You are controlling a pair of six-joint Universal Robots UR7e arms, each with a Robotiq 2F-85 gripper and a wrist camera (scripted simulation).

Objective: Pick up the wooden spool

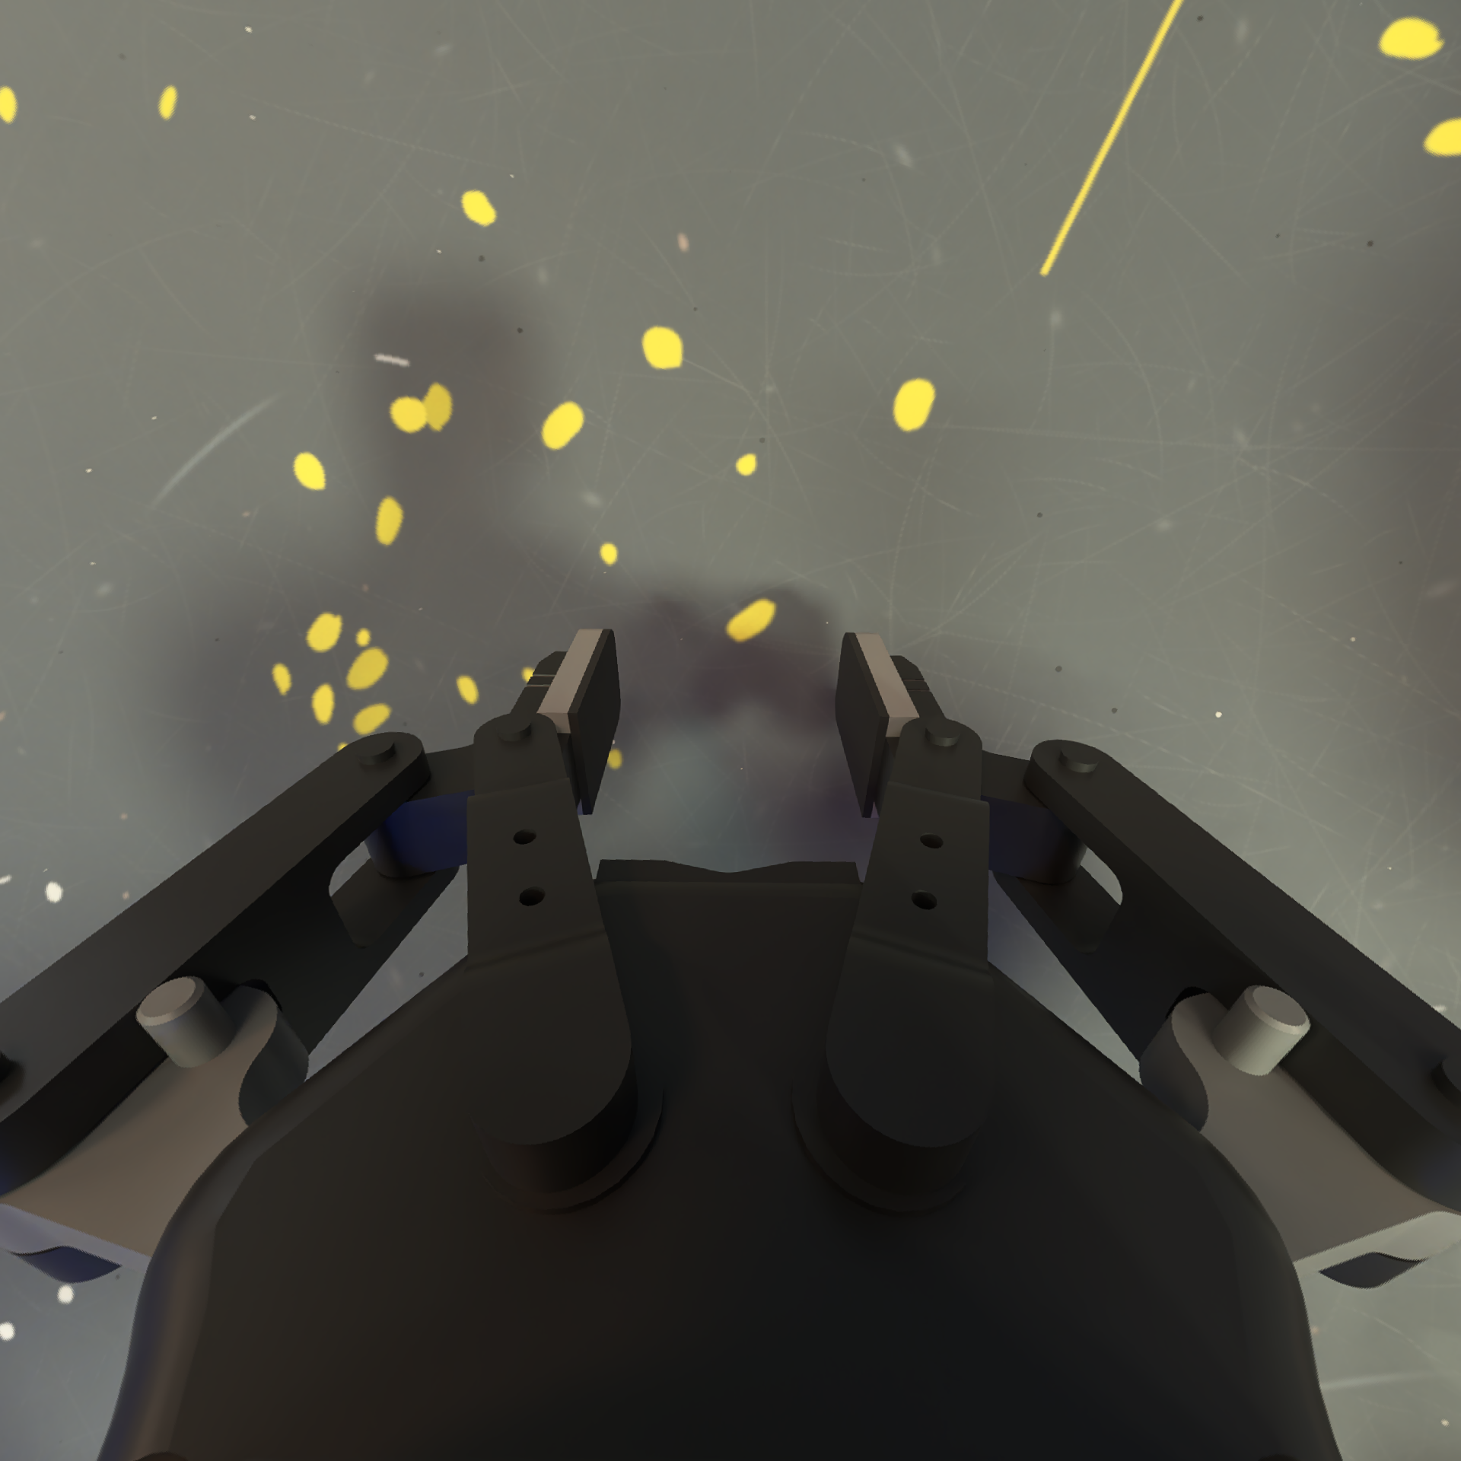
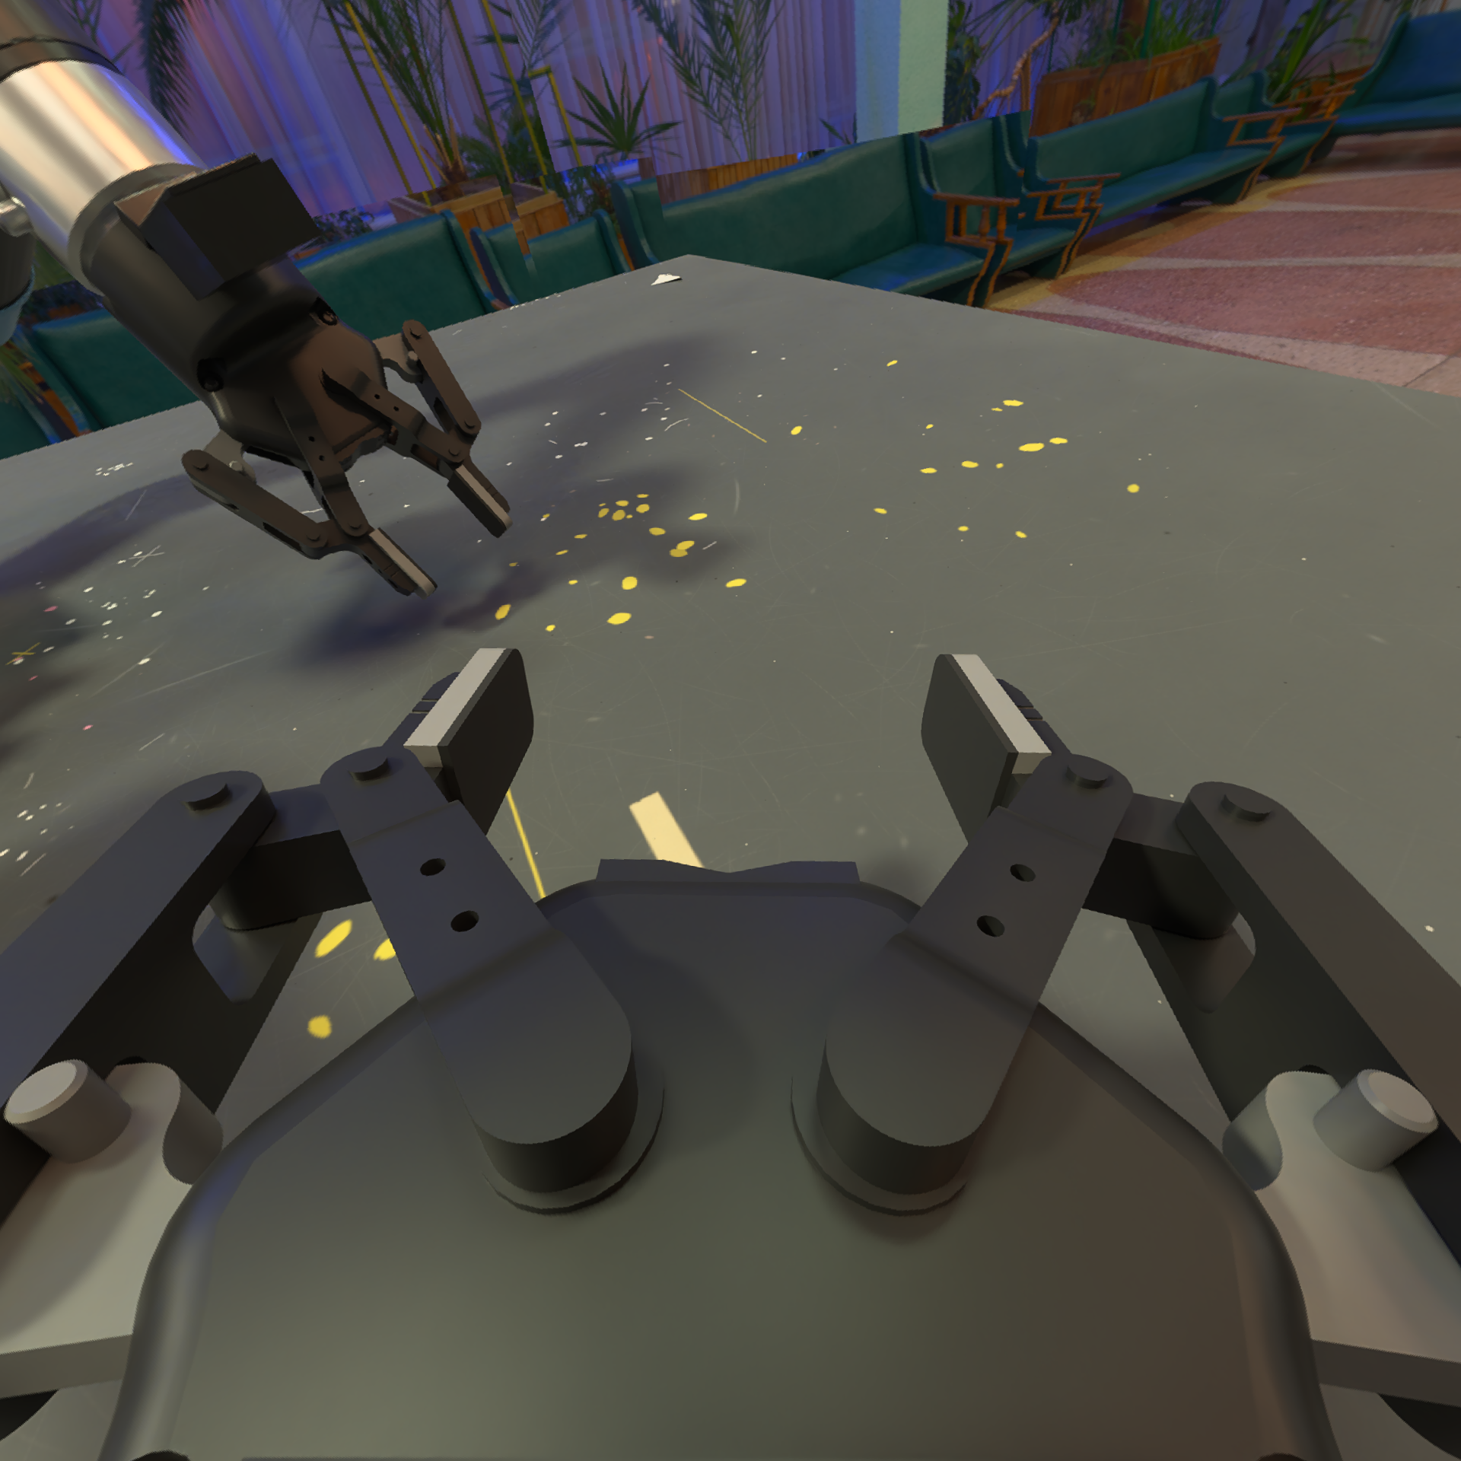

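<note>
No wooden spool shows in either view. My left gripper point(image 1: 729, 696) is open and empty, pointing down close above the grey table top point(image 1: 1028, 553), which is flecked with yellow paint spots. The left gripper also shows in the right wrist view point(image 2: 462, 545), at the left, hovering just above the table with its jaws apart. My right gripper point(image 2: 727, 711) is open and empty, held above the near part of the table point(image 2: 1028, 632).
A thin yellow line point(image 1: 1107, 142) runs across the table at the upper right of the left wrist view. The table's far edge point(image 2: 1028, 312) has green benches point(image 2: 790, 205), potted plants and a reddish floor beyond it. A small white scrap point(image 2: 666, 278) lies near the far corner.
</note>
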